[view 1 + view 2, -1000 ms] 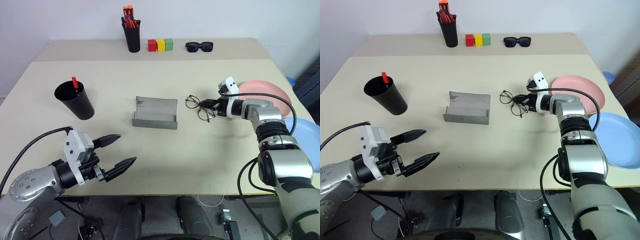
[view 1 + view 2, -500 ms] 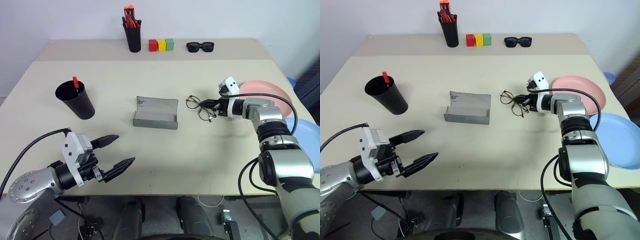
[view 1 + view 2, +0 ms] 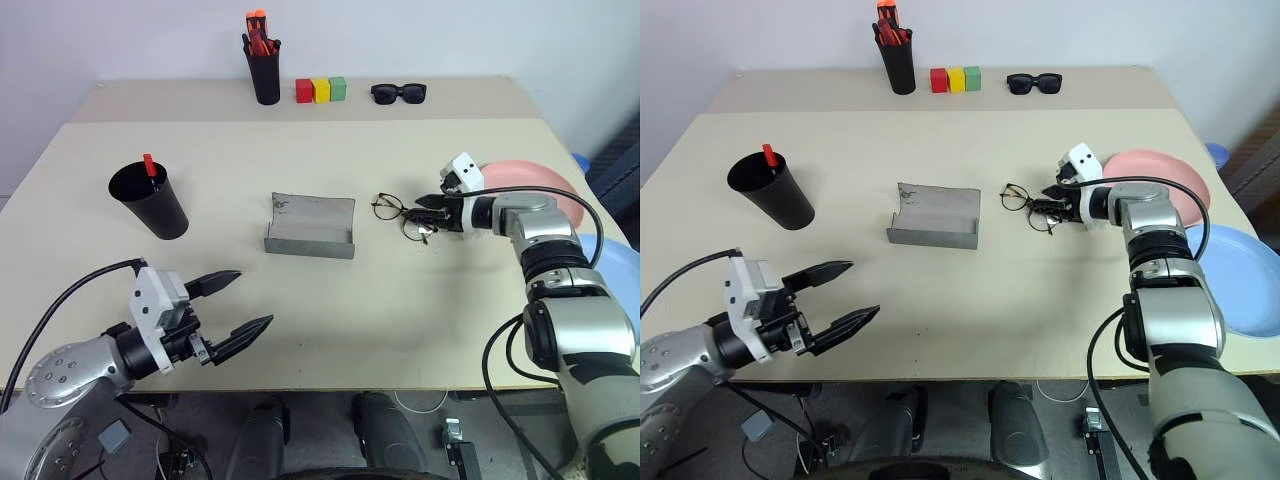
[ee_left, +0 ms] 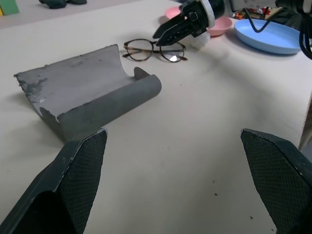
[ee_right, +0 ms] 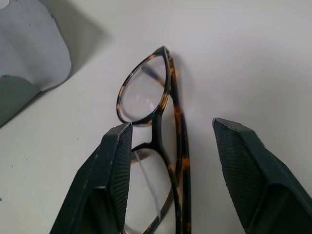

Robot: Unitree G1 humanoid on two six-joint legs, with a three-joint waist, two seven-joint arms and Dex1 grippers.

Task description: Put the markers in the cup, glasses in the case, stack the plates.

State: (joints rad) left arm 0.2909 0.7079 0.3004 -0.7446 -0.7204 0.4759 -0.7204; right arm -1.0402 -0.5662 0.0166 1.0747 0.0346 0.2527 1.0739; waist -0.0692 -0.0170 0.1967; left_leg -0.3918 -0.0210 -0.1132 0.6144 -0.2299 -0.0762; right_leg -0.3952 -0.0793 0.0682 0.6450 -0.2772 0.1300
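The tortoiseshell glasses (image 3: 400, 214) lie on the table just right of the grey case (image 3: 310, 225), which stands open. My right gripper (image 3: 424, 208) is open over their right end, with the frame (image 5: 157, 117) lying between its fingers (image 5: 111, 168) and not gripped. Behind that arm sits the pink plate (image 3: 535, 182), and the blue plate (image 3: 1240, 272) lies nearer the table's right edge. At the left stands the black cup (image 3: 150, 203) with a red-capped marker (image 3: 149, 165) in it. My left gripper (image 3: 254, 297) hangs open and empty over the front left of the table.
At the back stand a narrow black holder with orange-tipped markers (image 3: 265, 72), three coloured blocks (image 3: 321, 90) and black sunglasses (image 3: 399, 93). The table's front edge lies just below my left gripper.
My right gripper's fingers have opened off the glasses, which stay lying on the table. The left arm has kept still.
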